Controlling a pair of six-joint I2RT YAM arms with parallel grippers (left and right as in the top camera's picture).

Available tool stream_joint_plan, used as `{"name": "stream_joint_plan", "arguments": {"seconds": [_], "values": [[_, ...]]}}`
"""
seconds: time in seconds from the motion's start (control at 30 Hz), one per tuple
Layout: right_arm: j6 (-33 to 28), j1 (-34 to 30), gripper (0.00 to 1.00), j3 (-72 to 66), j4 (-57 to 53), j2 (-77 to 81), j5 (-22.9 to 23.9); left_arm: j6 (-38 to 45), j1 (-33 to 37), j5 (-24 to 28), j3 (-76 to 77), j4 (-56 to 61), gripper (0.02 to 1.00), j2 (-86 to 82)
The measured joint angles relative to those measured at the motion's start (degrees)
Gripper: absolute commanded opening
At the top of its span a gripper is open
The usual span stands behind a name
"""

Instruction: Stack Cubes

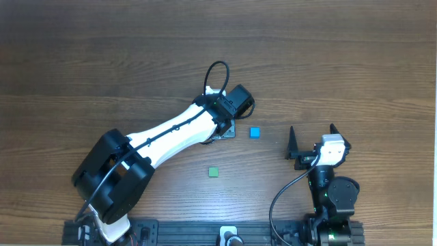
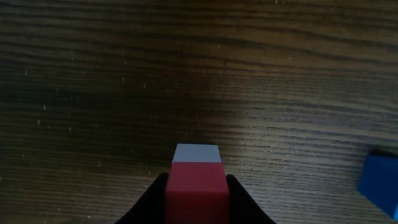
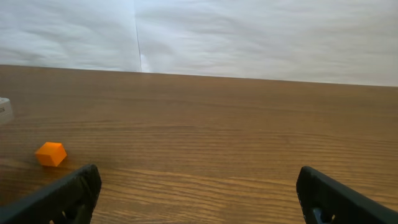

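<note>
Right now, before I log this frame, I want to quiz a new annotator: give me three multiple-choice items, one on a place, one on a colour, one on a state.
1. Where is the blue cube?
A. On the table, between the left gripper and the right gripper
B. Stacked on another cube
C. Held in the air

2. What colour is the cube between the left gripper's fingers?
A. Green
B. Red
C. Orange

3. How is the right gripper?
A. Shut on a cube
B. Shut, empty
C. Open, empty

Answers:
1 A: the top view shows it alone on the wood between them.
2 B: the left wrist view shows the red cube clamped.
3 C: its fingers stand wide apart with nothing between.
</note>
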Motion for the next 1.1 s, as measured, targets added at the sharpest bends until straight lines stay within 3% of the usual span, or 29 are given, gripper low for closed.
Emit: {"name": "stream_joint_plan", "arguments": {"seconds": [0.17,0.37,0.83,1.1], "values": [[0.02,0.0,0.991,0.0,0.0,0.0,0.0,-0.02,0.0,-0.07,0.02,0.02,0.169,0.0],[0.02,0.0,0.991,0.0,0.0,0.0,0.0,-0.28,0.0,-0.22,0.02,0.0,0.36,0.02],[0.04,0.0,0.993,0.0,0.0,0.0,-0.02,-0.87,-0.04,-0.63,0.04,0.0,0.636,0.02],[0.04,0.0,0.993,0.0,0.0,0.0,-0.02,1.01,1.81,-2.89,7.17,-0.9,0.68,0.26]]}}
